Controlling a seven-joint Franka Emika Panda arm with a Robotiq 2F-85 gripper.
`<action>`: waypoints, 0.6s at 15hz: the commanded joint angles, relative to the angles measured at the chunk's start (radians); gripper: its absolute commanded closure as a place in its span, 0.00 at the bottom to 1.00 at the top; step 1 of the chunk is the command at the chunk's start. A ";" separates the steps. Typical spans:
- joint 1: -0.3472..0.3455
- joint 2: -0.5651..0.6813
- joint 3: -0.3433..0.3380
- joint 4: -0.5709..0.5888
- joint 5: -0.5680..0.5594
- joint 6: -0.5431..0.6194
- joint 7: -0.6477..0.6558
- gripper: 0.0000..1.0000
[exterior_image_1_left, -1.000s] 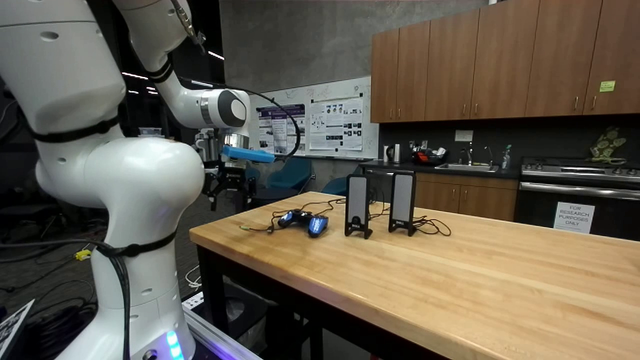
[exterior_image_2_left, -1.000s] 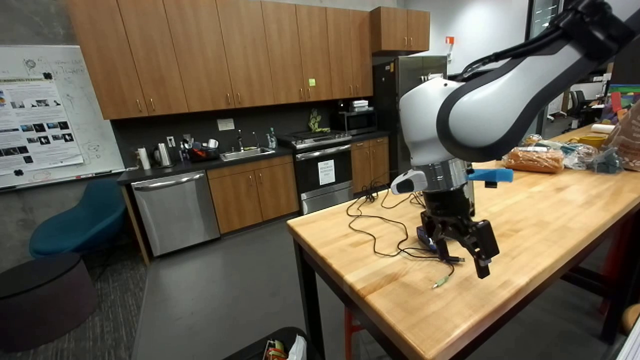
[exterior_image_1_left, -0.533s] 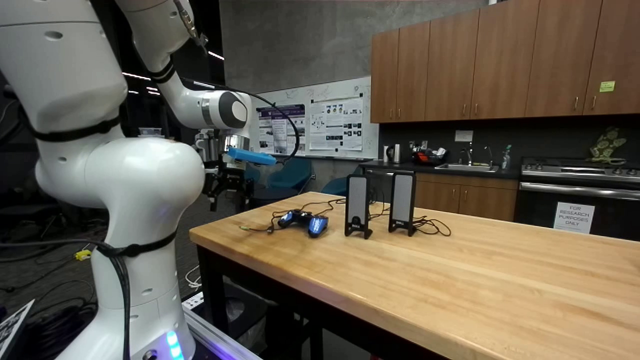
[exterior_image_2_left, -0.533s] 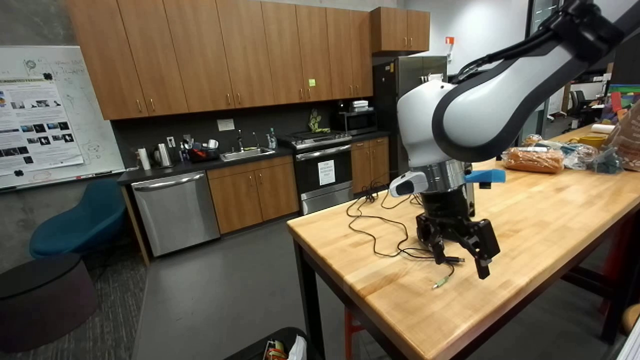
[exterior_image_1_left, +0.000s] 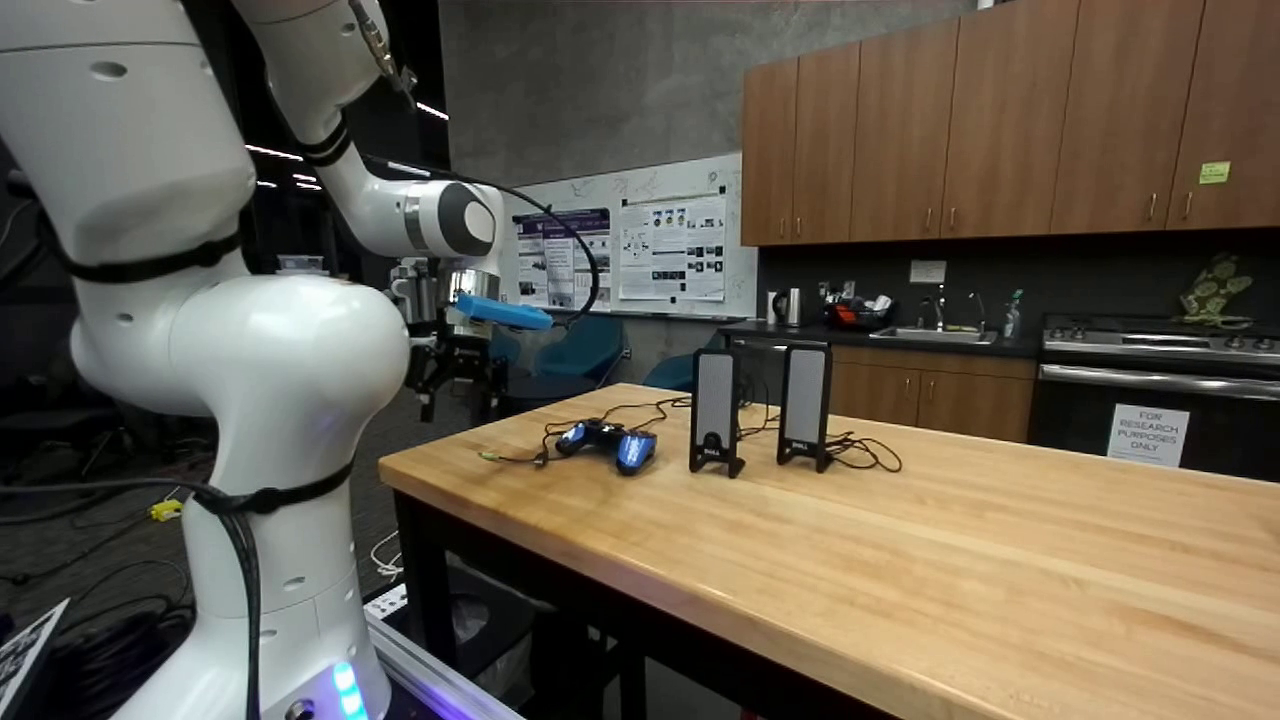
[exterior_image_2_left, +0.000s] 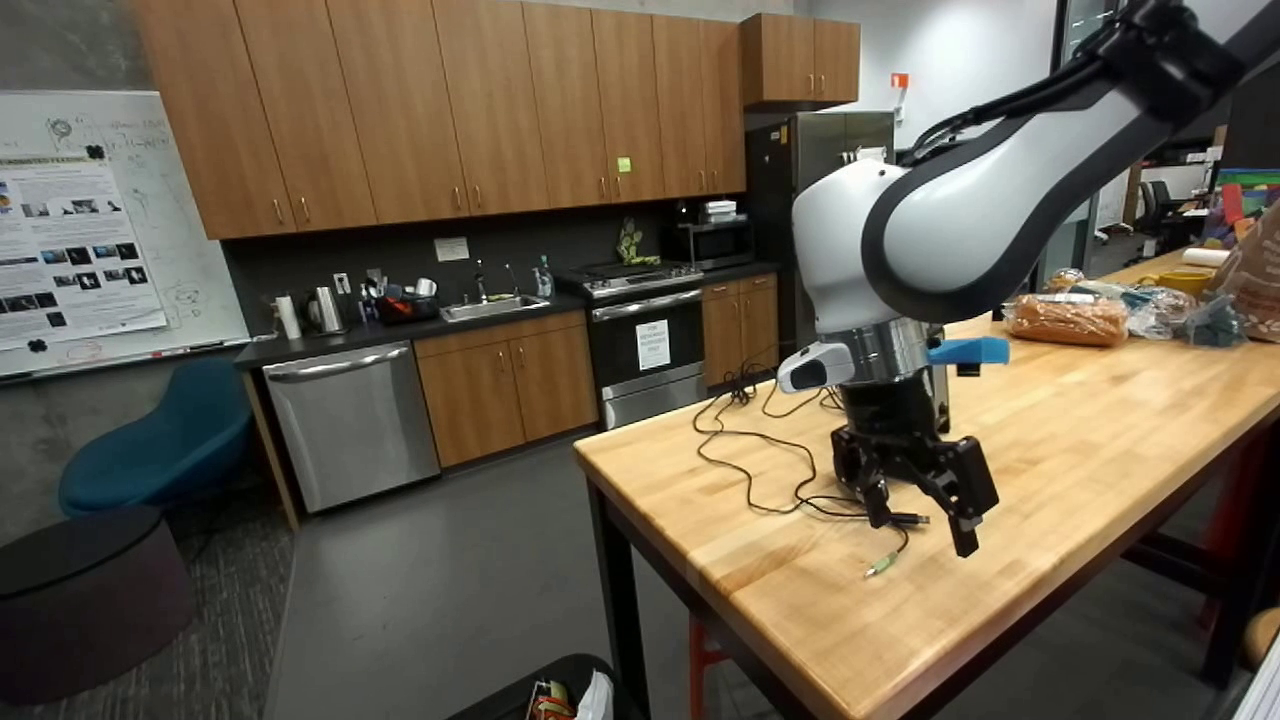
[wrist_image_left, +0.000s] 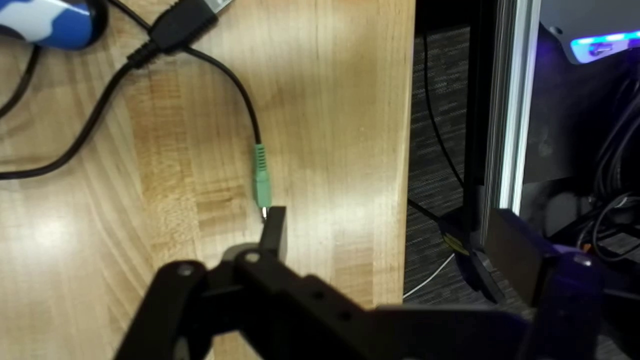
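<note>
Since my fingers (wrist_image_left: 274, 230) hang spread and empty, I'd call this pre-grab tbh; nabbing that green plug (wrist_image_left: 262, 181) would mean centering, then dropping lower.

In an exterior view, two Dell speakers (exterior_image_1_left: 804, 400) and one blue game controller (exterior_image_1_left: 608, 443) are pictured on one wooden table (exterior_image_1_left: 950, 550), while two posters (exterior_image_1_left: 672, 250) are counted on one whiteboard (exterior_image_1_left: 741, 280). One robot arm (exterior_image_1_left: 290, 330), tipped by one gripper (exterior_image_2_left: 922, 530) with two fingers (exterior_image_2_left: 970, 485), is shown in both exterior views. One green plug (wrist_image_left: 262, 180) and one black USB plug (wrist_image_left: 182, 26) are captured in the wrist view. One kettle (exterior_image_2_left: 325, 312), one sink (exterior_image_2_left: 498, 310), one stove (exterior_image_2_left: 615, 350) bearing one paper sign (exterior_image_2_left: 653, 344), one microwave (exterior_image_2_left: 720, 245), one refrigerator (exterior_image_2_left: 815, 165) and one dishwasher (exterior_image_2_left: 352, 430) are seen in an exterior view, alongside one round ottoman (exterior_image_2_left: 90, 600). Two lower cabinet doors (exterior_image_2_left: 465, 395) are counted beneath the sink, and one yellow-green note (exterior_image_2_left: 624, 164) is spotted.
</note>
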 joint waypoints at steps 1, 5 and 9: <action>-0.013 0.002 0.010 -0.001 0.001 0.008 -0.010 0.00; -0.017 0.014 0.007 -0.006 -0.006 0.046 -0.025 0.00; -0.025 0.036 0.013 -0.007 -0.040 0.086 -0.029 0.00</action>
